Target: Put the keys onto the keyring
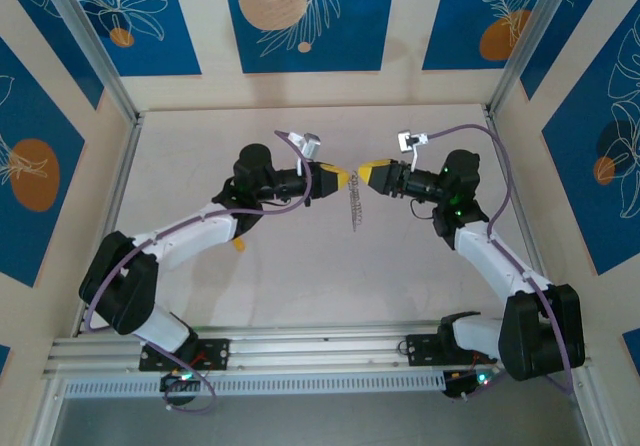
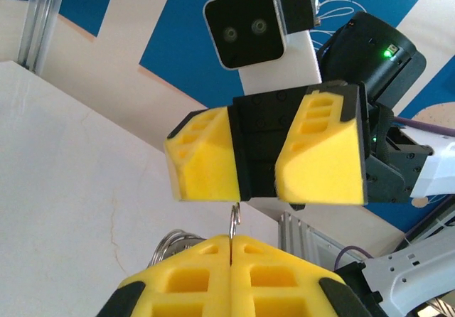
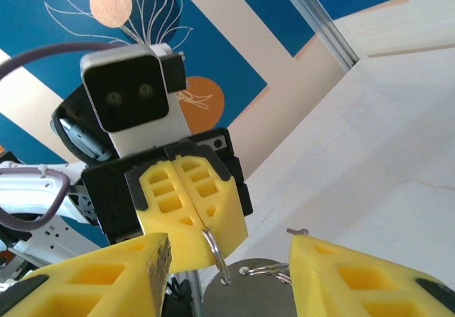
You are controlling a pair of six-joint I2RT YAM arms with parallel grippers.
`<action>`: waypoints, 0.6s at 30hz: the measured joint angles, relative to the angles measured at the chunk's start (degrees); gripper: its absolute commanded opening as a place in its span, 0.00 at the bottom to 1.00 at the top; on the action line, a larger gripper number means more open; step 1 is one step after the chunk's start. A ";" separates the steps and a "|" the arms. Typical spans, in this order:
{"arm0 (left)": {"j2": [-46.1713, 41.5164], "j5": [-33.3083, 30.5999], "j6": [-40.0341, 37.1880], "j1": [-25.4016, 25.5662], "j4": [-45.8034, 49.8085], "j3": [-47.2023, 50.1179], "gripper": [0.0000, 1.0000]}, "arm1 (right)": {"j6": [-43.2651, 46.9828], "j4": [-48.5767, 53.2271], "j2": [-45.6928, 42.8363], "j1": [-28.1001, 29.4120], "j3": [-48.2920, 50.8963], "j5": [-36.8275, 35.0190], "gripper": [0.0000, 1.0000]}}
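Standing by the pale table [image 1: 300, 286], I see both arms reach in over its middle until their yellow tips nearly meet. The left gripper [image 2: 231, 246] has its two yellow ribbed fingers pressed flat together, and the thin grey metal oval keyring [image 2: 234, 222] is pinched edge-on in the seam between them, with a short arc of wire standing up above the tips. Facing it, very near, the right gripper [image 2: 259, 164] has its yellow fingers spread about halfway apart. From its own wrist camera the ring sits in the gap between those spread fingers, touching neither that I can make out. The bunch of tiny silvery-grey metal keys [image 1: 355, 208] hangs as a short jagged string just beneath the spot where the two grippers meet, over the centre of the table. From the right wrist, a thin metal link runs sideways from the ring towards the right-hand fingertip. I cannot tell whether it touches that fingertip.
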State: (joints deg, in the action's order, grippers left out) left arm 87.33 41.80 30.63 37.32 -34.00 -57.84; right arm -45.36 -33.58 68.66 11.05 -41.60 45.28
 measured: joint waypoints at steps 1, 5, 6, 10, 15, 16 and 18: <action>-0.09 0.02 -0.20 0.00 0.24 -0.09 0.00 | 0.26 0.31 0.00 0.22 0.00 0.02 0.45; -0.28 0.20 -0.85 0.00 0.68 -0.09 0.00 | 1.29 1.11 0.00 0.61 0.00 0.17 0.37; -0.28 0.20 -0.92 0.00 0.72 -0.09 0.00 | 1.51 1.36 0.00 0.63 0.00 0.17 0.35; -0.28 0.20 -1.11 0.00 1.18 -0.09 0.00 | 1.97 1.68 0.00 0.81 0.00 0.20 0.27; -0.28 0.20 -1.22 0.00 1.70 -0.09 0.00 | 2.43 1.95 0.00 1.33 0.00 0.57 0.18; -0.28 0.20 -1.22 0.00 1.73 -0.09 0.00 | 2.56 1.99 0.00 1.42 0.00 0.66 0.18; -0.28 0.20 -1.20 0.00 1.73 -0.09 0.00 | 2.60 1.97 0.00 1.66 0.00 0.83 0.18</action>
State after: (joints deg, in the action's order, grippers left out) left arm 87.05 42.00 29.43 37.32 -32.27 -57.93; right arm -42.76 -31.62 68.66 12.71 -41.60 46.11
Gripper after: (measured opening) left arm 0.047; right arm 0.183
